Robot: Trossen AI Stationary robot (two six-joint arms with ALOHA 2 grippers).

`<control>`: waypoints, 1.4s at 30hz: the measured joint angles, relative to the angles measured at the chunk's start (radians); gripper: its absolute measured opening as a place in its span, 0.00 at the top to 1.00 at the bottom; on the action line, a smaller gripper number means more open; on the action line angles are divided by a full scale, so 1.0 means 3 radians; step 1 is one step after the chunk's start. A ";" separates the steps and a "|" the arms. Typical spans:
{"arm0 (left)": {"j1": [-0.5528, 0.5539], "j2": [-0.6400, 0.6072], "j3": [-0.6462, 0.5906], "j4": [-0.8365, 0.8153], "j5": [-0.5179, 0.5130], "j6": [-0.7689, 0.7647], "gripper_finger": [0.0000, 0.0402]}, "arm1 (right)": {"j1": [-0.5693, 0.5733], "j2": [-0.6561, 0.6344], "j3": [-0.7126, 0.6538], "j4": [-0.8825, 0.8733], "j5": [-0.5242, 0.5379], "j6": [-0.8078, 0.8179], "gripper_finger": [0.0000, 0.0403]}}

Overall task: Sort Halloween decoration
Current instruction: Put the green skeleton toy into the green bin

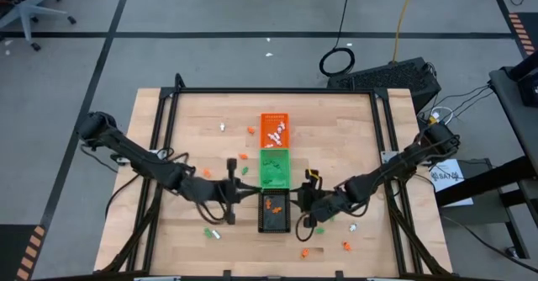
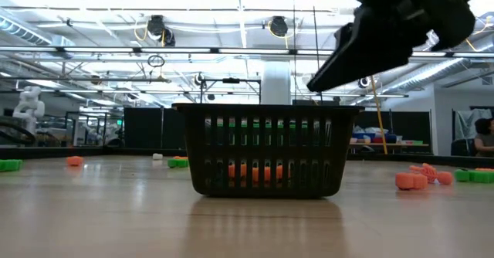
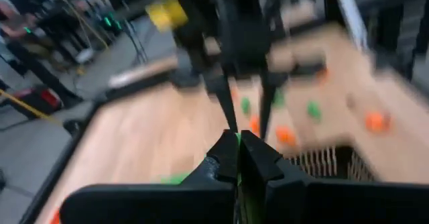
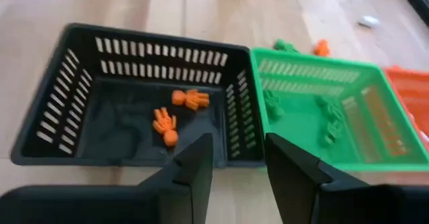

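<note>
High view: three slotted plastic trays, orange (image 1: 274, 129), green (image 1: 274, 168) and black (image 1: 275, 211), sit in a row. Right gripper (image 4: 238, 158), fingers apart and empty, hovers beside the black tray holding orange trinkets (image 4: 175, 114). Left gripper (image 3: 238, 158), fingers closed, something green held. Other trinkets lie scattered on the wooden table (image 1: 193, 121).

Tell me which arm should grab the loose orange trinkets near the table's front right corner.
Probably the right. Its gripper is open and empty beside the black tray, on the same side as those orange trinkets. The left gripper sits across the trays, fingers closed, seemingly on something green.
</note>
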 joint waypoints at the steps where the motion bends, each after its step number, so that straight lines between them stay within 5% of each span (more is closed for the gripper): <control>1: -0.0006 -0.0056 0.0000 0.0098 0.0000 -0.0011 1.00 | 0.0032 0.0001 -0.0014 -0.0003 0.0067 0.0022 0.70; 11: -0.0062 -0.0337 -0.0021 0.0474 0.0160 -0.0018 1.00 | 0.0255 0.0001 -0.0024 0.0015 0.0582 0.0033 0.70; 30: -0.0030 -0.0199 -0.0028 0.0432 -0.0001 -0.0144 1.00 | 0.0365 -0.0032 0.0009 0.0175 0.0568 0.0339 0.70; 37: 0.0231 -0.0127 -0.0028 0.0134 0.0009 -0.0650 1.00 | 0.0389 -0.0097 0.0016 0.0008 0.0564 0.0418 0.70; 42: 0.0581 0.0129 -0.0028 0.0127 0.0331 -0.0787 1.00 | 0.0372 -0.0069 0.0014 -0.0236 0.0684 0.0211 0.70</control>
